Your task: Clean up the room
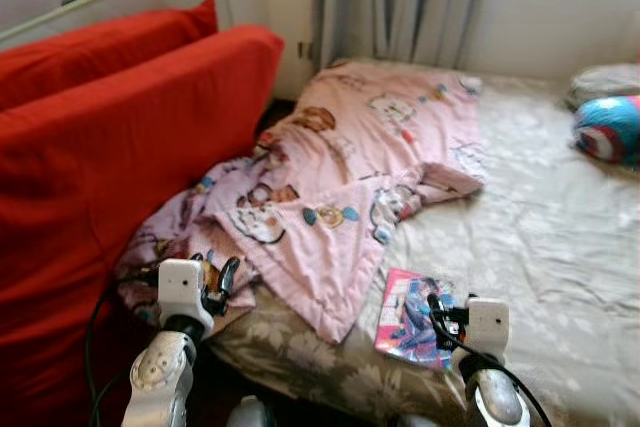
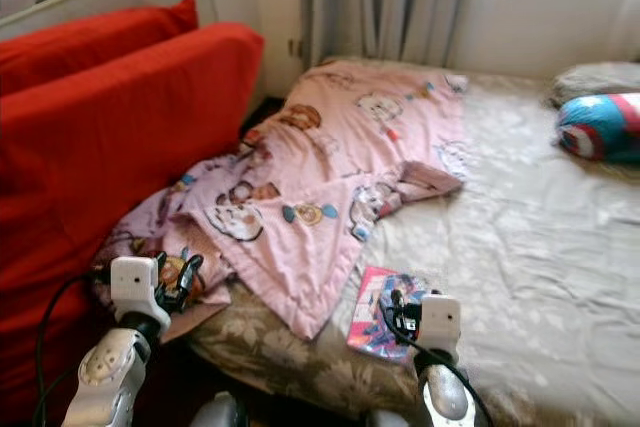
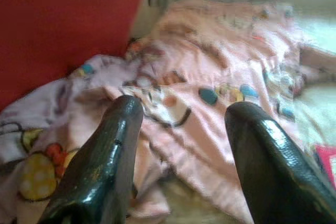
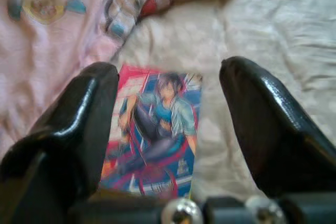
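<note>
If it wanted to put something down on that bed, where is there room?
The bare sheet between the pink blanket, the comic book and the blue cushion is free. The side by the red sofa is crowded with bunched blanket.

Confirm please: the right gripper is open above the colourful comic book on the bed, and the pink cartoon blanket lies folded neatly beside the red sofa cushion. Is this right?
Not fully. The pink cartoon-print blanket is not folded neatly; it lies crumpled and spread across the bed, as the left eye view shows. The rest holds: the right gripper is open above the colourful comic book, and the blanket is beside the red sofa cushion.

Bed (image 1: 560, 247) with blanket (image 1: 340, 187), comic (image 1: 410, 317)
</note>
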You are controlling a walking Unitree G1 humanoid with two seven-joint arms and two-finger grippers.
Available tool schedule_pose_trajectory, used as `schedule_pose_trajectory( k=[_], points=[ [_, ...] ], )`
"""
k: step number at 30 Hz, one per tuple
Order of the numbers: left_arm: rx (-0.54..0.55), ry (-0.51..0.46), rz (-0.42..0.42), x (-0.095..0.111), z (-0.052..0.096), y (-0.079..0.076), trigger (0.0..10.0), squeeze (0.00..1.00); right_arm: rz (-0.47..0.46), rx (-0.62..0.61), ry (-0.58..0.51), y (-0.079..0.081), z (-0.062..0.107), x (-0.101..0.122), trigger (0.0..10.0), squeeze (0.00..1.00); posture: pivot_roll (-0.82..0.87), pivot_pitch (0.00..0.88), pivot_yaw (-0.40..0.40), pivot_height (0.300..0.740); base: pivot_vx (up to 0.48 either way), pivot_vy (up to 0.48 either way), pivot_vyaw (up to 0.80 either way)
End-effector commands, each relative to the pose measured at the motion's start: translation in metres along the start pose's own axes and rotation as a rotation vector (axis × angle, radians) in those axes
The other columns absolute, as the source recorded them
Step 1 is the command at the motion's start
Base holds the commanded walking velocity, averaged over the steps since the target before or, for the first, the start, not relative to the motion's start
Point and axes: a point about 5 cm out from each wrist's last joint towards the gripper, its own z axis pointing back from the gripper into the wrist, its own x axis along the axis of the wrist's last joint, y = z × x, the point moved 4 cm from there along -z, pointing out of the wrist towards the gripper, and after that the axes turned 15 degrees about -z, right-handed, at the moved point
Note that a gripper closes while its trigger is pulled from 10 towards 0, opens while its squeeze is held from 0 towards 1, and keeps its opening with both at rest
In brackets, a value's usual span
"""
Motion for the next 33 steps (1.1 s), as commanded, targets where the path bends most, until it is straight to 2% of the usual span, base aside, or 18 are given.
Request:
schedule_pose_trajectory(
  k=[1,13,17,33],
  points=[
    [0.009,0.038,0.015,-0.0095,0.0061,0.0028,10.0,0.00,0.003,0.025,-0.027,0.0076,-0.0063,0.0097,10.0,0.00,0.01,0.027,0.001,0.651,0.000,0.000,0.00],
    [-0.012,0.044,0.020,-0.0107,0.0064,-0.0021,10.0,0.00,0.011,0.011,0.001,0.0070,-0.0065,0.0053,10.0,0.00,0.01,0.029,0.002,0.651,0.000,0.000,0.00],
    [-0.015,0.044,0.021,-0.0104,0.0058,-0.0026,10.0,0.00,0.011,0.018,-0.008,0.0082,-0.0068,0.0064,10.0,0.00,0.01,0.030,0.003,0.631,0.000,0.000,0.00],
    [-0.014,0.044,0.023,-0.0103,0.0047,-0.0034,10.0,0.00,0.011,0.012,-0.003,0.0081,-0.0073,0.0055,10.0,0.00,0.01,0.028,0.004,0.631,0.000,0.000,0.00]
  ],
)
